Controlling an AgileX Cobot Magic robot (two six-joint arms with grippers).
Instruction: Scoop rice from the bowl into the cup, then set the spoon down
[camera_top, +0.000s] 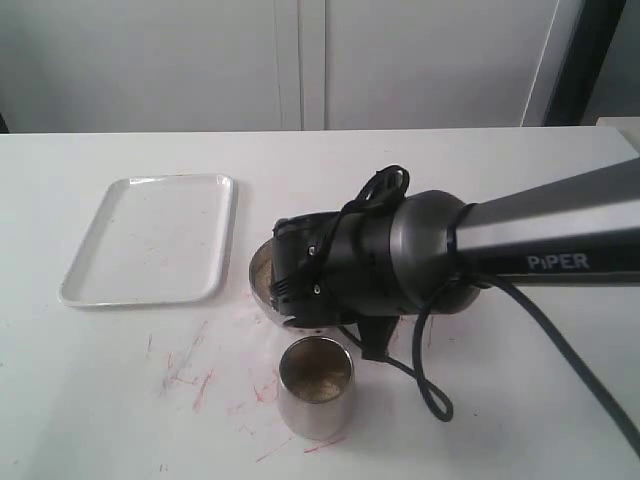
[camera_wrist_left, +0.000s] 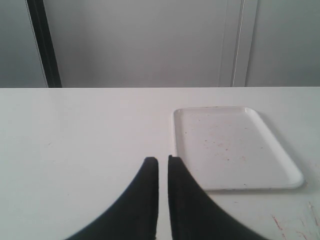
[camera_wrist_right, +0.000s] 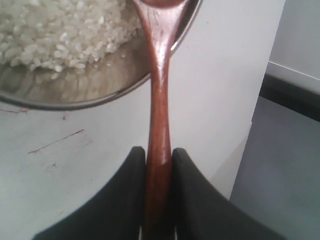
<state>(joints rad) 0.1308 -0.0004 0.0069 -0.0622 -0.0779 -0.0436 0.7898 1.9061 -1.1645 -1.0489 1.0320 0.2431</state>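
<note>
White table (camera_top: 120, 400): right hand (camera_wrist_right: 159, 152) grips slim reddish-brown spoon (camera_wrist_right: 159, 90), head over steel bowl (camera_wrist_right: 75, 87).

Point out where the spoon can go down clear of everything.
Free: the white tray, bare inside; the tabletop left of the cup, on the tray's near side; the strip beyond the tray. Crowded: between bowl and cup, under the right arm and its cable.

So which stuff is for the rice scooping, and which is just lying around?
For the job: rice, bowl, cup, spoon, right gripper holding the spoon.

Just lying about: white tray, red marks on the table, left gripper holding nothing.
</note>
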